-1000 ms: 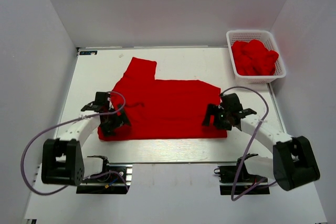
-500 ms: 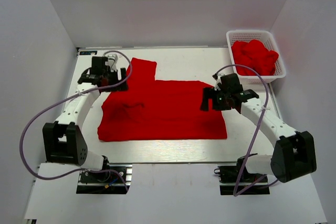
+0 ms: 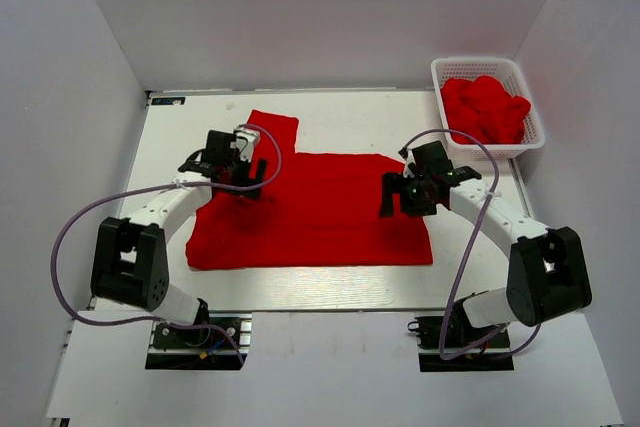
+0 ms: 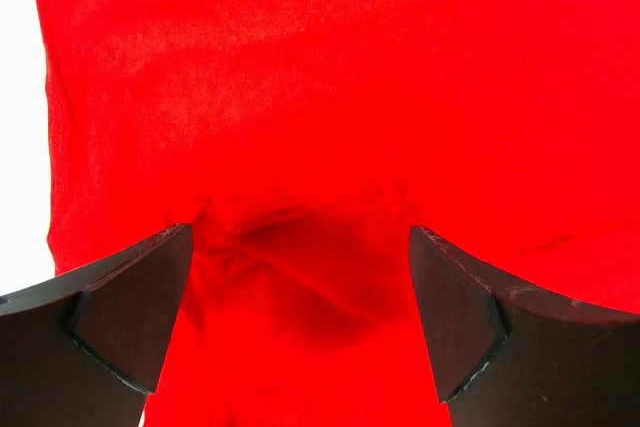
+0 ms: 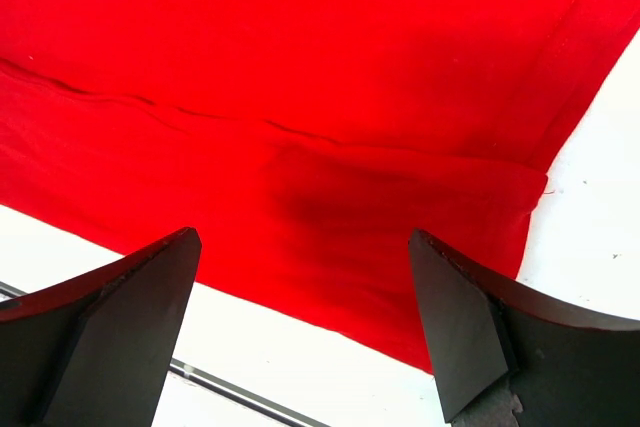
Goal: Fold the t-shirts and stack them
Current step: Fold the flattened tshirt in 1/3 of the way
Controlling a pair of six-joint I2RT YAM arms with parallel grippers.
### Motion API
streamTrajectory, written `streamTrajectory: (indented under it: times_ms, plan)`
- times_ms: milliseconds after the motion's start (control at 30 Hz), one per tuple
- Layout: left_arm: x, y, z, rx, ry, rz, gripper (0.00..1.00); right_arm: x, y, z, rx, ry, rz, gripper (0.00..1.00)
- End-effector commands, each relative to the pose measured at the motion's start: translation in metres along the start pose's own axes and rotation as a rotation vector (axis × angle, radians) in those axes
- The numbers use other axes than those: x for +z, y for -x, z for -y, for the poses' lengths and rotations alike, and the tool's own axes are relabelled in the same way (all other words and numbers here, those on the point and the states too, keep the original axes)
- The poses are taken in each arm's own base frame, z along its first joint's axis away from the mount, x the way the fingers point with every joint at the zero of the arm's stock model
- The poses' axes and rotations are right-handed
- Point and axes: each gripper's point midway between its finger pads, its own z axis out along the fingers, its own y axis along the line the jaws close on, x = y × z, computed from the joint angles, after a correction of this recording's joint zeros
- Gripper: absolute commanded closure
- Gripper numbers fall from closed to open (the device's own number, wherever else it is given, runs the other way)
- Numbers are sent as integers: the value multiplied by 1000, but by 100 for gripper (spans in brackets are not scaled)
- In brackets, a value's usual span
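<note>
A red t-shirt point(image 3: 320, 207) lies flat in the middle of the table, one sleeve point(image 3: 272, 129) sticking out at the far left. My left gripper point(image 3: 252, 171) is open and empty just above the shirt's upper left part. In the left wrist view point(image 4: 298, 247) a small wrinkle point(image 4: 262, 247) lies between the jaws. My right gripper point(image 3: 392, 197) is open and empty over the shirt's right part. In the right wrist view point(image 5: 300, 247) the jaws span the shirt's edge point(image 5: 400, 317) and bare table. More red t-shirts point(image 3: 485, 107) lie crumpled in the basket.
A white lattice basket point(image 3: 487, 64) stands at the far right corner. White walls close in the table on three sides. The white table point(image 3: 350, 282) shows bare along the near edge and at the left, beside the shirt.
My left gripper went from the shirt's near left edge to the far left, then right onto the shirt by the sleeve. My right gripper moved from the near right corner farther up and toward the far side.
</note>
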Motion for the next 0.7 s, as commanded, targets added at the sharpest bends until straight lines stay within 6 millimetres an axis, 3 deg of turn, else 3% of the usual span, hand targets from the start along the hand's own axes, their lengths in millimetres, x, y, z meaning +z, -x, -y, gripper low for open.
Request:
streamTrajectory:
  times_ms: [0,333,567,667]
  plan:
    - [13,-3,-7,70,76,-21,1,-15,27,-9,-4,22,97,10]
    - [22,-20,-15,118,242,-115,1,-17,26,-8,9,16,104,10]
    - [33,-2,-19,118,291,-45,1,-19,28,-6,12,7,116,10]
    - [41,-2,-16,140,267,-54,1,-21,28,-5,17,-2,126,10]
